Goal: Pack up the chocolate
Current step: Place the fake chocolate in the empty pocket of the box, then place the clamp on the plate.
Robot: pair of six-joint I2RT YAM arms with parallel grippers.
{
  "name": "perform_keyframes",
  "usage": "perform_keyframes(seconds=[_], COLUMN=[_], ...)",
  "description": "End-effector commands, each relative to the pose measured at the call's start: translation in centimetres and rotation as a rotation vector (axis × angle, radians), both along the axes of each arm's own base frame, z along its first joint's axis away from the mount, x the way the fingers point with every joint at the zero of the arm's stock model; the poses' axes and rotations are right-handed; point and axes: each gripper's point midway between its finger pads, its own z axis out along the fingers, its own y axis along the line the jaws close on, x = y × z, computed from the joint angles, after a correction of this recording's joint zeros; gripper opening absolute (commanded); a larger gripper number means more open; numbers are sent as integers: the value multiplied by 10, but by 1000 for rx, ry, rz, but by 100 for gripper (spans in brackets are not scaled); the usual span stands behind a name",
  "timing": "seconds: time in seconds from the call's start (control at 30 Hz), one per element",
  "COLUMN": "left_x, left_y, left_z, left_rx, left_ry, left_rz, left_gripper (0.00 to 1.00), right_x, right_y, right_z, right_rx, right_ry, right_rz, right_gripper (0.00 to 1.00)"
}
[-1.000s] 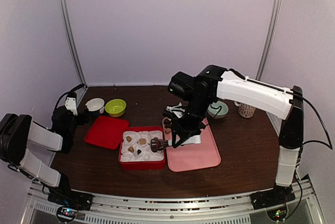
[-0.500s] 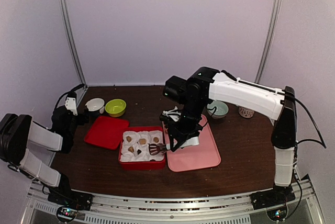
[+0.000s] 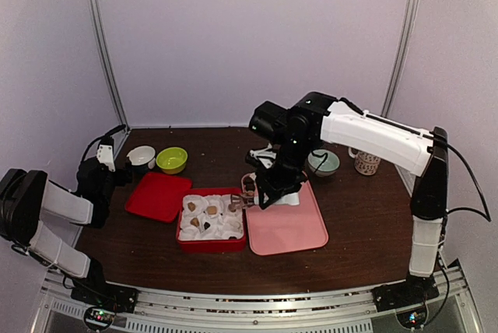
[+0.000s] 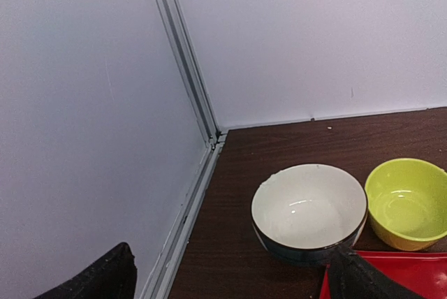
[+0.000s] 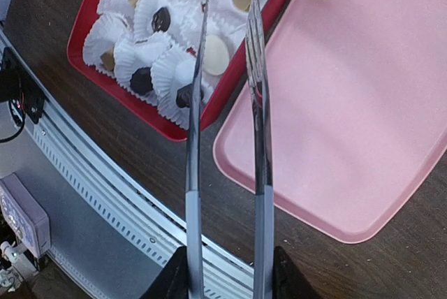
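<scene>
Right hand (image 5: pixel 227 274) is clamped on the handle end of the tongs (image 5: pixel 260 124), fingers partly closed round them. The tongs' two blades stand apart at the tips, which hang over the red box (image 3: pixel 212 245) at its side next to the pink tray (image 5: pixel 349 117).

Chocolate (image 5: pixel 161 18) is mostly inside the red box, one piece per white paper cup (image 5: pixel 98 33): tan, dark and one cream piece. One dark piece in its cup sits right by the left blade; cannot tell if they touch. A few more pieces lie on the pink tray, at the far corner closest to the red box. The tray sits just right of the red box, edges nearly touching.

Left hand (image 4: pixel 230 278) is wide open and holds nothing. It is well left of the red box, well above the worktop (image 3: pixel 358 216). It faces the white bowl (image 4: pixel 309 208), and the green bowl (image 4: pixel 408 205) is just beside that. Both bowls are behind and left of the red box.

Red lid (image 3: pixel 158 195) lies flat just left of the red box, between it and the bowls.
</scene>
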Motion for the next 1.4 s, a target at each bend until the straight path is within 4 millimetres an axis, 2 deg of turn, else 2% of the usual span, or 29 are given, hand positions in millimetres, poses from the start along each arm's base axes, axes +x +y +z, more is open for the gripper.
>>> perform_keyframes(seconds=[0.0,0.2,0.43,0.73,1.0,1.37], left_x=[2,1,1,1,1,2], left_y=[2,2,2,1,2,2], left_z=[10,10,10,10,10,10], left_rx=[-9,-9,-9,-9,-9,-9], left_ry=[-45,-47,-46,-46,-45,-46], left_rz=[3,2,2,1,2,2], left_gripper=[98,98,98,98,98,98], right_x=[42,56,58,55,58,62], right_y=[-36,-78,-113,-157,-173,-187], right_z=[46,49,24,8,2,-10], right_rx=[29,-54,-110,-177,-211,-127], right_ry=[-234,-363,-430,-482,-551,-526], right_rz=[-163,-212,-139,-100,-123,-180], right_gripper=[33,32,31,31,31,31])
